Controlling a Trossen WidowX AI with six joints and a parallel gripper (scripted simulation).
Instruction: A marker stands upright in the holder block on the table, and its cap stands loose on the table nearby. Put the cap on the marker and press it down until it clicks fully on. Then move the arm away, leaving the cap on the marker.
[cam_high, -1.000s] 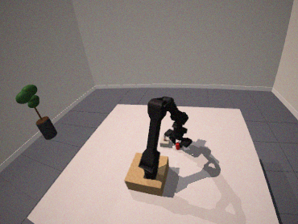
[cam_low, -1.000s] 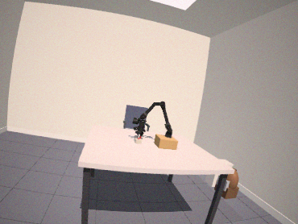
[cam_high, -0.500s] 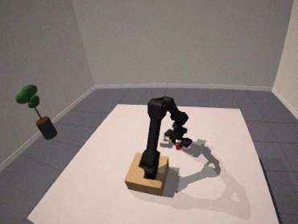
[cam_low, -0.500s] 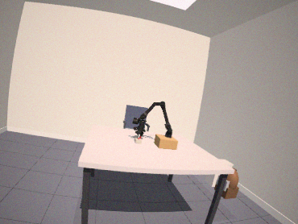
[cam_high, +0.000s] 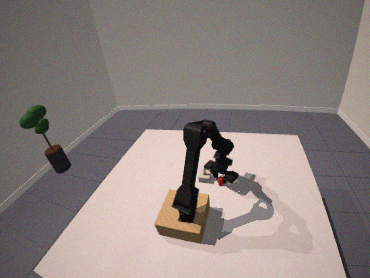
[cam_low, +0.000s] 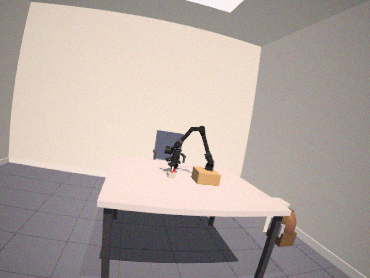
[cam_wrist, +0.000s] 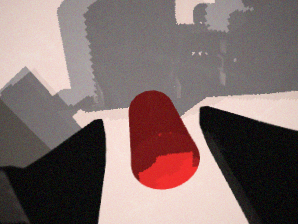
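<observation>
Beneath your arm, the pale table carries the red cap, standing between your gripper's spread fingers, touching neither.
</observation>
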